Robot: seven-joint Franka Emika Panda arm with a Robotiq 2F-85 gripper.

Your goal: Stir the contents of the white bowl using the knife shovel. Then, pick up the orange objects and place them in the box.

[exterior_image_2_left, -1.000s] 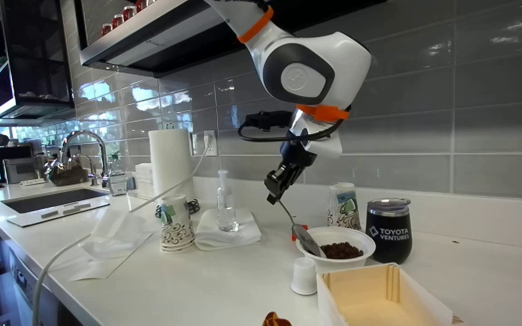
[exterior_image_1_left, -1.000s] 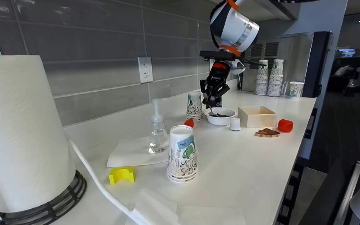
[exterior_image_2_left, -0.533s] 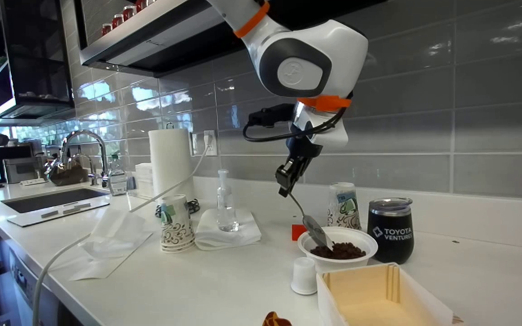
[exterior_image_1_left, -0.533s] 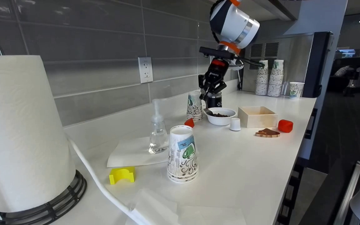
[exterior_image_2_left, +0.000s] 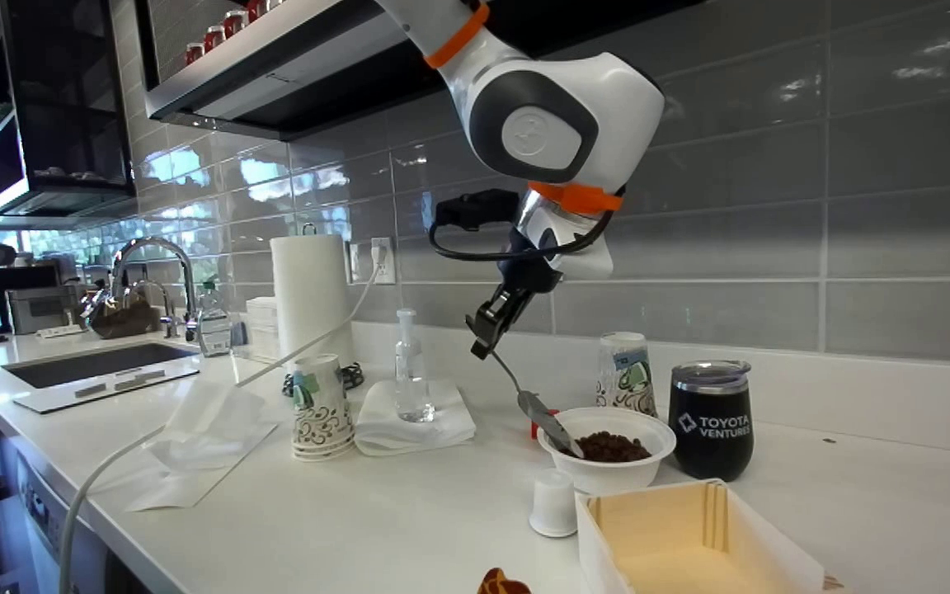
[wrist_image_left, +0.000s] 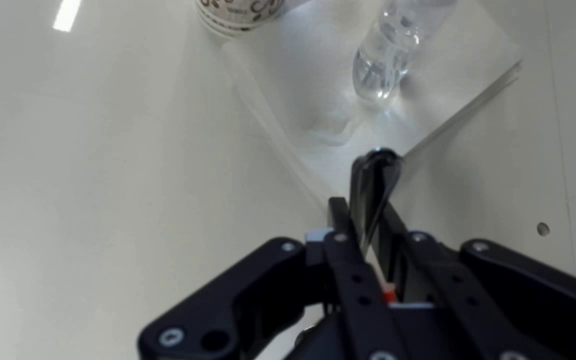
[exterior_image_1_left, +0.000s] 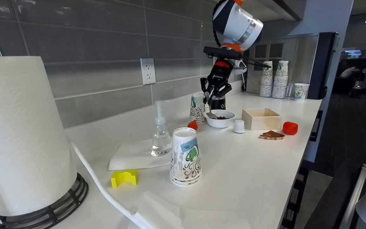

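Observation:
My gripper (exterior_image_1_left: 209,98) is shut on the handle of a metal knife shovel (exterior_image_2_left: 545,421), seen end-on in the wrist view (wrist_image_left: 372,180). The shovel tilts down, its blade in the white bowl (exterior_image_2_left: 663,441) at the rim side, touching dark brown bits (exterior_image_2_left: 613,448). The bowl also shows in an exterior view (exterior_image_1_left: 220,123). An orange-red lump (exterior_image_1_left: 192,125) lies beside the bowl; it shows partly between the fingers in the wrist view (wrist_image_left: 390,295). Another orange-red lump (exterior_image_1_left: 290,128) lies right of the tan box (exterior_image_1_left: 260,123), which stands near the bowl.
A black tumbler (exterior_image_2_left: 710,429) and a paper cup stack (exterior_image_2_left: 625,375) stand close behind the bowl. A small white cup (exterior_image_1_left: 239,126) stands between bowl and box. A brown flat piece (exterior_image_1_left: 271,135) lies before the box. A soap bottle (exterior_image_1_left: 161,136) stands on napkins.
The gripper first moved the shovel toward the wall, then swung back toward the soap bottle side. The bowl has slid slightly that way, away from the black tumbler.

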